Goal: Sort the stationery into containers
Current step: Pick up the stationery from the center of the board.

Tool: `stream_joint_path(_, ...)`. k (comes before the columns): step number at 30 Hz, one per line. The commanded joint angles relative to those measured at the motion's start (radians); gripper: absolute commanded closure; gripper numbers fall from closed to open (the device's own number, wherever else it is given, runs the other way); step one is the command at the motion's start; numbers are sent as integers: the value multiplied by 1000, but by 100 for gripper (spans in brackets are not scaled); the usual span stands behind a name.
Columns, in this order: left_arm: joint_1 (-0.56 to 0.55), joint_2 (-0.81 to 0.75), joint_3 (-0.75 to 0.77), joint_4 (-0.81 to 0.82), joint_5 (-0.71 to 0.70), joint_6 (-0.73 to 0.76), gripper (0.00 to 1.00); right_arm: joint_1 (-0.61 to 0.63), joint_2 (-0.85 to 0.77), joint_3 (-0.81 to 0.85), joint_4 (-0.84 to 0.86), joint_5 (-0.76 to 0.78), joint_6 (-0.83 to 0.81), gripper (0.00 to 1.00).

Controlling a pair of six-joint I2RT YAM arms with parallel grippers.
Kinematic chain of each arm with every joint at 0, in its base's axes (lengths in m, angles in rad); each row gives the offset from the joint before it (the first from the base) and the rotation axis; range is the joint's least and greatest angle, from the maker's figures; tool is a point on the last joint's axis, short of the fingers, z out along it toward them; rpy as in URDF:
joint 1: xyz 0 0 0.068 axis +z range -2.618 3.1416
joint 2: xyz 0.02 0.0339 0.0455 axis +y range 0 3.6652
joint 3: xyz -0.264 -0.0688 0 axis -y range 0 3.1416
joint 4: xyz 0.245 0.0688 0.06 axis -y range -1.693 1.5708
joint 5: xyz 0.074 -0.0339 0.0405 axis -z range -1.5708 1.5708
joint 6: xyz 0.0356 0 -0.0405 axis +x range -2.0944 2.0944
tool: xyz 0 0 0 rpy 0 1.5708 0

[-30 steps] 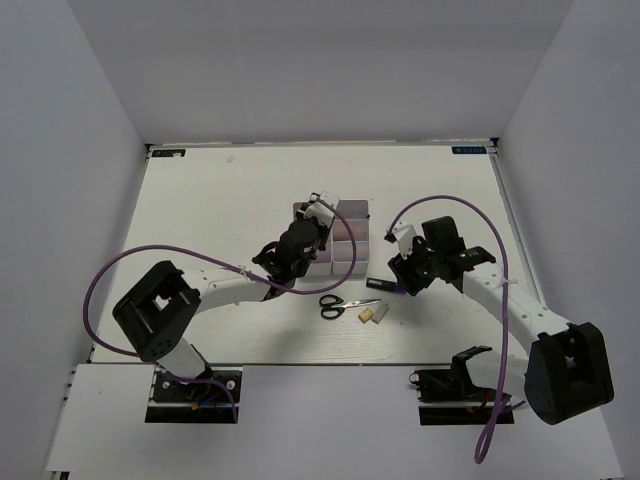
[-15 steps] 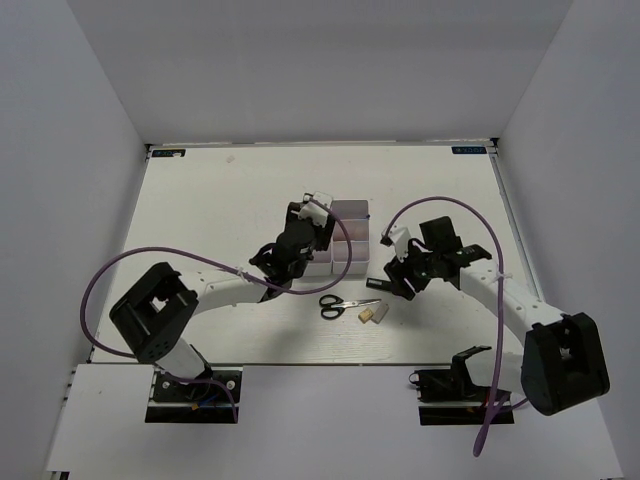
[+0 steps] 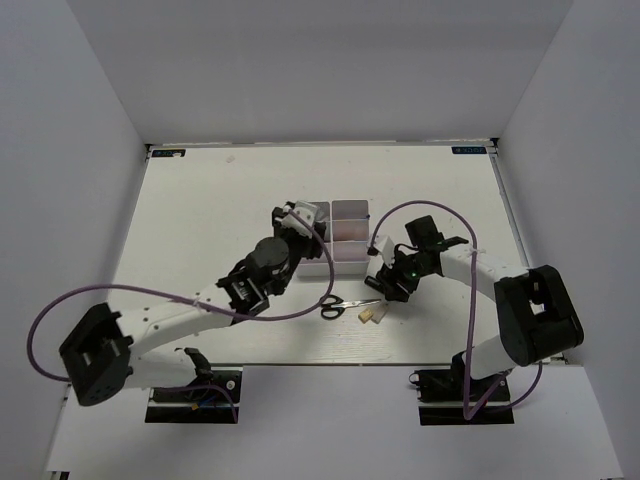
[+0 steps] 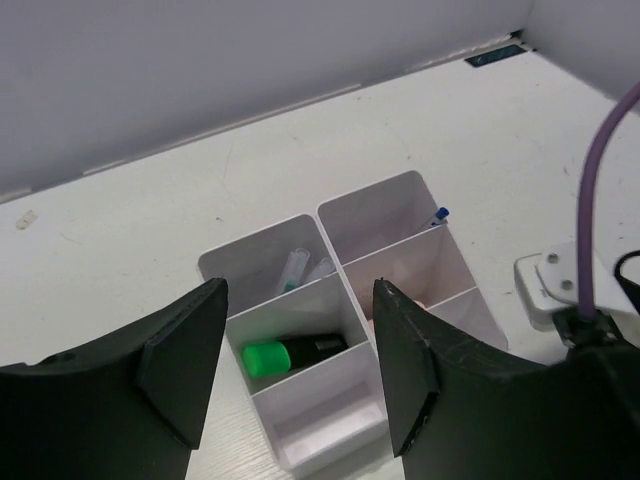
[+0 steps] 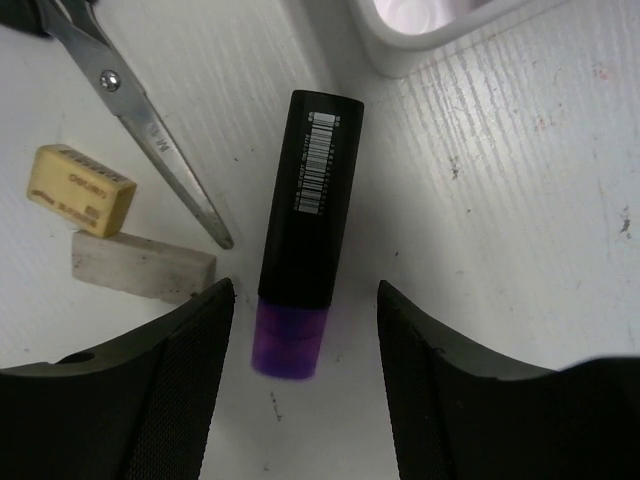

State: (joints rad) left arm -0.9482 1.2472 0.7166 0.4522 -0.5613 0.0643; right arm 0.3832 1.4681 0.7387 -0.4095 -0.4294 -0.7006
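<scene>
Containers (image 3: 340,232), seen from above, sit in the middle of the table (image 3: 200,220), with the left gripper (image 3: 303,222) at their 9 o'clock edge and the right gripper (image 3: 385,284) low at their 4 o'clock. Scissors (image 3: 336,303) lie at 6 o'clock of the block, with the tan eraser (image 3: 366,316) and grey eraser (image 3: 380,312) just beside the blade tips. The right arm hides the purple marker's cap end in this view

Left wrist view: the jaws are spread wide with nothing between them, hovering above the block. A green-capped marker (image 4: 292,352) lies in the middle bin of the left column, and a blue pen (image 4: 440,214) tip shows at 1 o'clock in the far right bin

Right wrist view: the purple marker (image 5: 305,225) lies flat on the table, cap toward 6 o'clock, barrel end toward 12 and just short of a bin corner. The fingers (image 5: 170,390) stand released at its 9 and 3 o'clock, straddling the cap end without touching it. It looks light and stiff, but the smooth round barrel may roll or slip out. I judge the best hold is across the black barrel near its middle, not on the cap, which could pull off
</scene>
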Motion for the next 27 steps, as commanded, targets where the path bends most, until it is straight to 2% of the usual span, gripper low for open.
stream_joint_path(1, -15, -147, -58, -78, -29, 23, 30, 8, 18, 34, 64, 9, -59, 39)
stream_joint_path(5, -18, -343, -129, -219, -48, 3, 30, 8, 28, 15, 55, 24, -92, 42)
stream_joint_path(7, -15, -388, -155, -260, -51, -14, 30, 8, 23, 5, 46, 41, -123, 52)
stream_joint_path(9, -17, -497, -167, -415, -57, -41, 31, 6, 12, -19, 31, 58, -154, 53)
stream_joint_path(10, -17, -497, -172, -441, -63, -52, 31, 6, 5, -19, 29, 61, -163, 53)
stream_joint_path(16, -18, -721, -207, -720, -94, -138, 31, 23, -28, -114, 55, 139, -221, 52)
stream_joint_path(19, -17, -798, -230, -847, -91, -199, 32, 31, -28, -136, 64, 172, -244, 66)
stream_joint_path(20, -17, -808, -239, -869, -85, -208, 34, 34, -29, -139, 61, 176, -250, 75)
stream_joint_path(22, -15, -848, -246, -949, -55, -233, 35, 33, -41, -137, 43, 184, -263, 85)
stream_joint_path(23, -17, -854, -246, -972, -49, -236, 36, 33, -52, -137, 20, 184, -269, 94)
stream_joint_path(25, -15, -870, -235, -1042, -26, -238, 36, 33, -96, -127, -40, 184, -301, 100)
stream_joint_path(27, -18, -871, -226, -1095, -8, -236, 38, 33, -132, -76, -144, 150, -335, 100)
